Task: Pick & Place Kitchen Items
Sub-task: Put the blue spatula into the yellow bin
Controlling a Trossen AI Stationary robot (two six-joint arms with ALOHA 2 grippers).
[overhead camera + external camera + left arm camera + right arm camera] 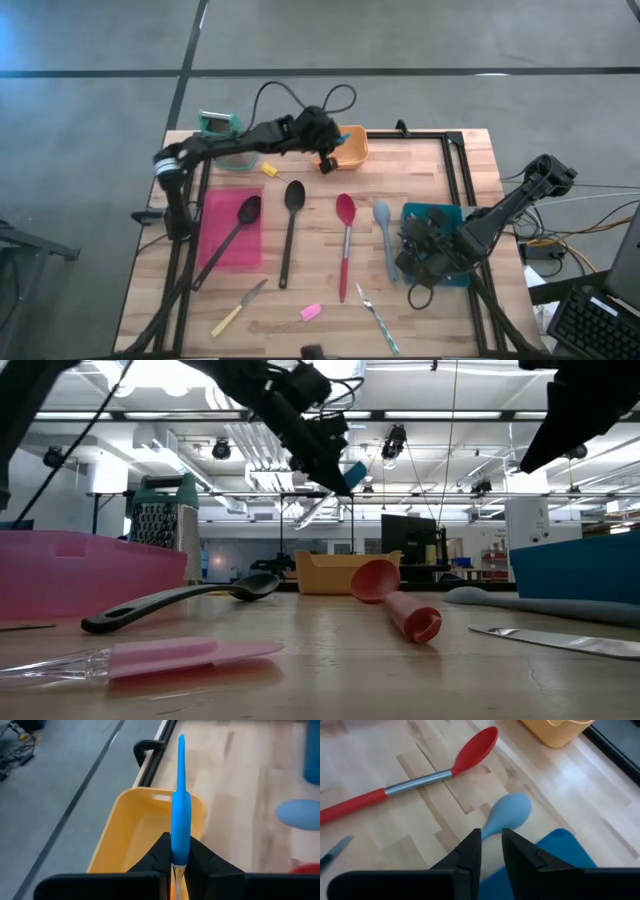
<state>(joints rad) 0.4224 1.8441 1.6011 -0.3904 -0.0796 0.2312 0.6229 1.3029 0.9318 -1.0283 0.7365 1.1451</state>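
One camera hangs overhead, facing straight down. Another sits at tabletop level, looking across into the room. Each wrist camera peers closely past its fingers; both catch the orange tub (145,827) ahead.

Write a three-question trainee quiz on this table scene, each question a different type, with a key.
1. True or false: the left end effector is shut on a blue spatula.
2. The held spatula hangs over: A) the pink tray B) the orange tub C) the blue bin
3. Fill in: between the black spoon and the pale-blue spoon lies the ___ spoon.

Key: 1 true; 2 B; 3 red.
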